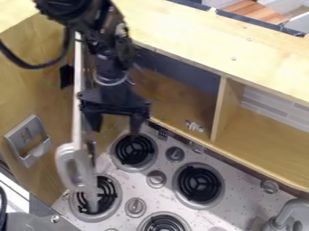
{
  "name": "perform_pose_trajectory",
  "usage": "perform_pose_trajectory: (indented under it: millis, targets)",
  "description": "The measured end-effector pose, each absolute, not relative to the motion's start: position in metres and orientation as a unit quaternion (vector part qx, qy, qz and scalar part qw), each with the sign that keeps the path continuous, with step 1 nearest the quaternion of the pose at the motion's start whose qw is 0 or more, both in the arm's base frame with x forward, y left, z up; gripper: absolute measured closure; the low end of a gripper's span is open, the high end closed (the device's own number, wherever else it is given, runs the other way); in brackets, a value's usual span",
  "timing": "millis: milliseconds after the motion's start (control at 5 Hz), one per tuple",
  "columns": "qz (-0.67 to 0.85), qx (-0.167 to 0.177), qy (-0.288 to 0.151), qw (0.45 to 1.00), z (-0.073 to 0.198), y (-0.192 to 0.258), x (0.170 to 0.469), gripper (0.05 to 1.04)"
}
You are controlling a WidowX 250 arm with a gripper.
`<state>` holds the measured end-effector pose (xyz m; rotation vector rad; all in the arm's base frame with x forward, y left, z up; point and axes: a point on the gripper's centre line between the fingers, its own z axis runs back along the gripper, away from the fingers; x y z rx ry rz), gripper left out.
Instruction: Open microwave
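The black gripper hangs at upper left over the stove, its two fingers apart with nothing between them. Just left of it the microwave door stands swung out, seen nearly edge-on as a long pale strip. A grey handle is at the door's lower end, above the front-left burner. The gripper is on the right side of the door; whether they touch I cannot tell. The arm covers part of the compartment behind.
Below lies the speckled stove top with black coil burners and knobs. An open wooden shelf with a divider runs to the right. A faucet rises at lower right. A metal holder is on the left wooden wall.
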<state>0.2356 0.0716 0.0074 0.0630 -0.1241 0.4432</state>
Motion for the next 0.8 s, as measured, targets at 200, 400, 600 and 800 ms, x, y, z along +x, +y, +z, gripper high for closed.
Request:
perform_pose_trajectory:
  millis: [200,400,600,800]
  targets:
    - [0.237,0.033,-0.057,0.969,0.004,0.087,0.228,0.085]
    - [0.245,0.038,-0.051,0.967,0.004,0.097,0.223,0.085]
    - [0.249,0.039,-0.049,0.966,0.003,0.101,0.219,0.085]
    - [0.25,0.038,-0.047,0.966,0.003,0.101,0.219,0.085]
